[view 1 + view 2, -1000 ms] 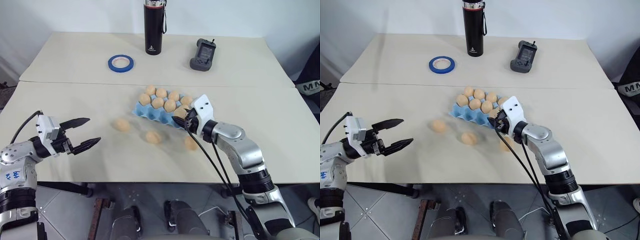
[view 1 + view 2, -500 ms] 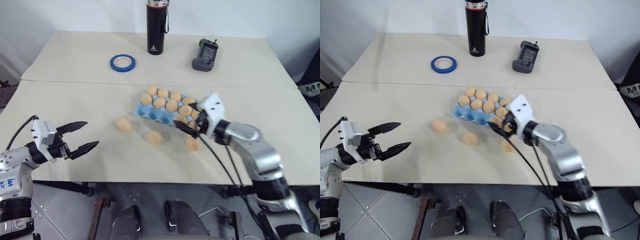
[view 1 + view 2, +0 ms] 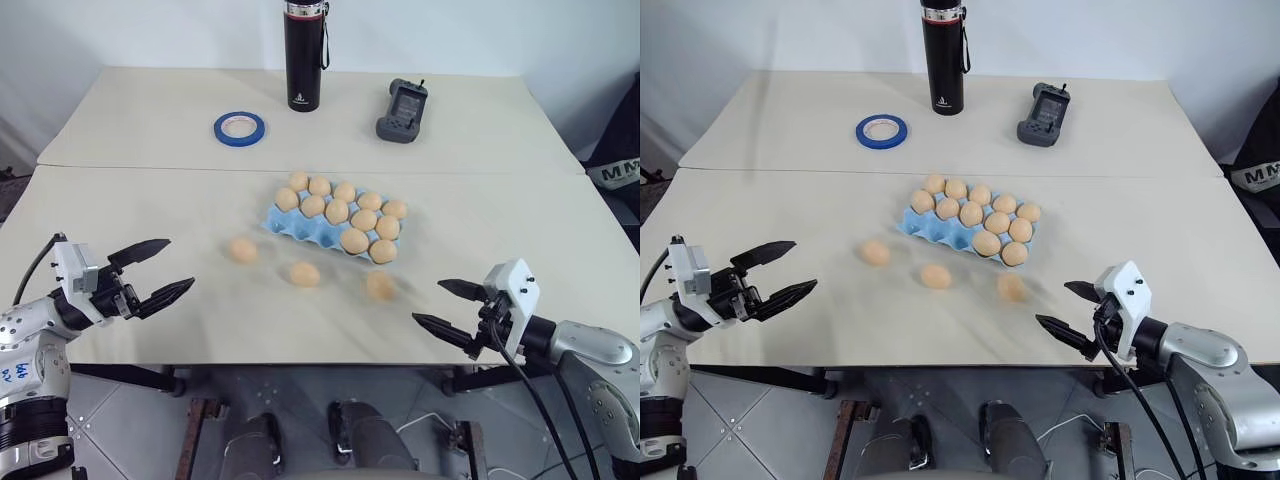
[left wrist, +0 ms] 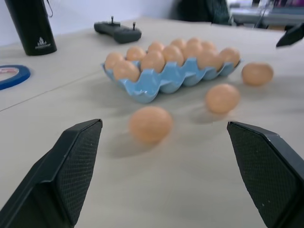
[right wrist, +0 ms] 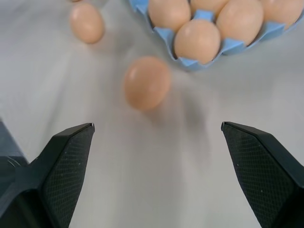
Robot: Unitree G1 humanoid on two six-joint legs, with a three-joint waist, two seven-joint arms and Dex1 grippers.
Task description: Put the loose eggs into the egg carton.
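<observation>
Head view takes in the far table: one black bottle (image 3: 303, 55), one blue tape roll (image 3: 239, 126), one grey handset (image 3: 402, 98); my right wrist sees close: egg carton (image 5: 183, 61) edge; three loose eggs (image 3: 304, 274) on table before carton, twelve seated; my left pincer (image 3: 158, 273) and right pincer (image 3: 449, 308) both gape empty.

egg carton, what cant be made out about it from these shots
- Cups of the egg carton: eggs sit in most of them in both eye views, hiding those cup floors.
- Its far rows: in the left wrist view the near eggs overlap them.
- Its far side: cut off by the right wrist view's edge.
</observation>
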